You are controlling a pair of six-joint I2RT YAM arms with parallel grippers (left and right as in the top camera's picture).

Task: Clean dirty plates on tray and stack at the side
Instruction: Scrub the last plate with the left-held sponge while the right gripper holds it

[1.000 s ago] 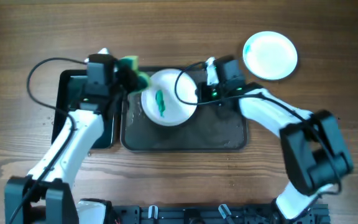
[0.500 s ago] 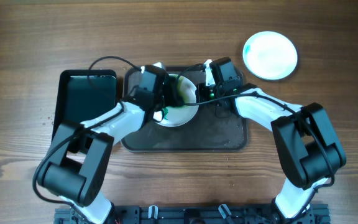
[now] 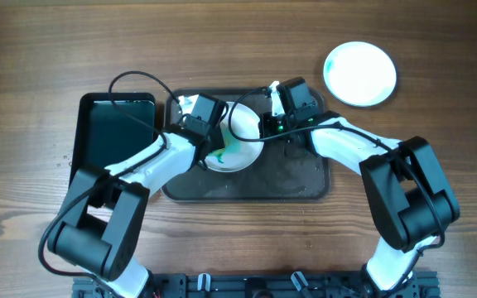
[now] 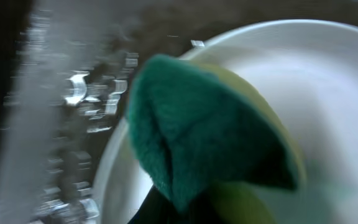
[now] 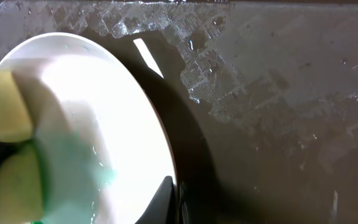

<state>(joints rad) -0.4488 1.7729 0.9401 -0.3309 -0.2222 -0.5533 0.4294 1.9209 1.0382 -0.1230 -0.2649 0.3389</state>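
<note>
Centrally, left gripper (image 3: 215, 147) clenches a soft green sponge (image 4: 197, 130) on a round white plate (image 5: 92, 124); right gripper (image 3: 261, 126) pinches its rim.

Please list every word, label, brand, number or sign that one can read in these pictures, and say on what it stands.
None: no view shows readable text. The dirty plate, the sponge, the tray, the black tray and the plate on the table bear no print.
</note>
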